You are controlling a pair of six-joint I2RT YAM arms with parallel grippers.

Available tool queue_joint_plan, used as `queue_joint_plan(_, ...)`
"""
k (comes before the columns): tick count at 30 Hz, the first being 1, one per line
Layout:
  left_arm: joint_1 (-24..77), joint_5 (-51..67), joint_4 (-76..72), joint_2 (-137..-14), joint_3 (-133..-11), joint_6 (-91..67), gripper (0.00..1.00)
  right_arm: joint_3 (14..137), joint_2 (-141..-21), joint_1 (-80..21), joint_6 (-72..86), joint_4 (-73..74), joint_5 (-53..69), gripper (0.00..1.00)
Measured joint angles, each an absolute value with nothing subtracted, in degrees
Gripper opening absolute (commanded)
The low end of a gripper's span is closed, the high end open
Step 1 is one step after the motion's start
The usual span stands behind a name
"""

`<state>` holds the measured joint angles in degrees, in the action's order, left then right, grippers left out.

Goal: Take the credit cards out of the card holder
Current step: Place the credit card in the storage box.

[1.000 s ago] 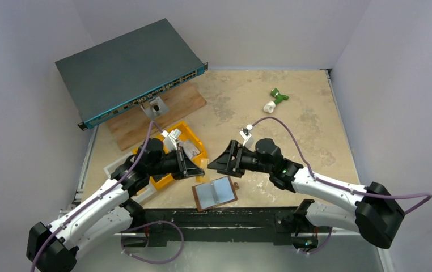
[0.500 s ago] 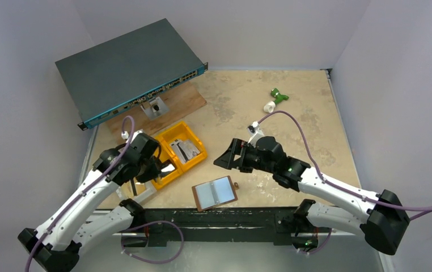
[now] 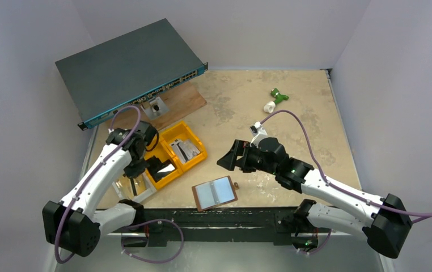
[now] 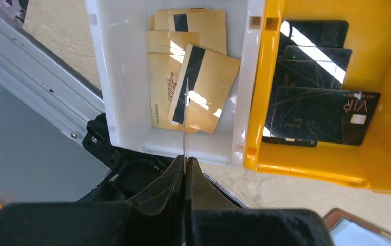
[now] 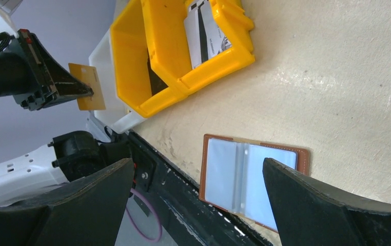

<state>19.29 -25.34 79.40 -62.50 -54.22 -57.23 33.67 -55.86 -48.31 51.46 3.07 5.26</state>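
The card holder (image 3: 215, 193) is a brown leather wallet lying open near the table's front edge, its pale grey-blue sleeves facing up. It also shows in the right wrist view (image 5: 252, 179). My left gripper (image 4: 185, 164) is shut on a thin gold card (image 5: 86, 86), seen edge-on (image 4: 185, 118) in the left wrist view. It holds the card upright above a white bin (image 4: 126, 61) with several gold cards (image 4: 203, 87) in it. My right gripper (image 3: 225, 160) is wide open and empty, above and behind the wallet (image 5: 197, 164).
A yellow two-part bin (image 3: 199, 148) stands right of the white bin, with black cards (image 4: 316, 113) in one part and silver cards (image 5: 206, 36) in the other. A network switch (image 3: 128, 68) on a wooden board (image 3: 168, 110) is at the back left. A green and white part (image 3: 276, 99) lies at the back right.
My left arm has swung left from beside the wallet, past the yellow bin, to above the white bin, with the card in its jaws. My right gripper has shifted slightly right.
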Motion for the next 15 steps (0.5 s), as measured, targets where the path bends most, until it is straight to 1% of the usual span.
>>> queue_joint_plan(11, 16.3, -30.7, 75.5, -69.6, -49.8, -59.4, 0.01, 33.3, -56.1, -48.3, 50.4, 3.0, 5.3, 0.99)
queue_joint_plan(12, 16.1, -30.8, 75.0, -70.2, -49.4, -59.5, 0.03, 33.3, -56.1, -48.3, 50.3, 3.0, 5.3, 0.99)
queue_joint_plan(13, 16.1, -30.8, 74.4, -71.0, -48.8, -59.5, 0.1, 33.3, -56.1, -48.3, 50.3, 3.0, 5.3, 0.99)
queue_joint_plan(14, 16.1, -30.9, 73.9, -71.7, -48.5, -59.6, 0.19, 33.3, -56.1, -48.3, 50.3, 3.0, 5.4, 0.99)
queue_joint_plan(15, 16.0, -30.9, 73.4, -72.3, -48.2, -59.6, 0.31, 33.3, -56.2, -48.3, 50.3, 3.0, 5.5, 0.99)
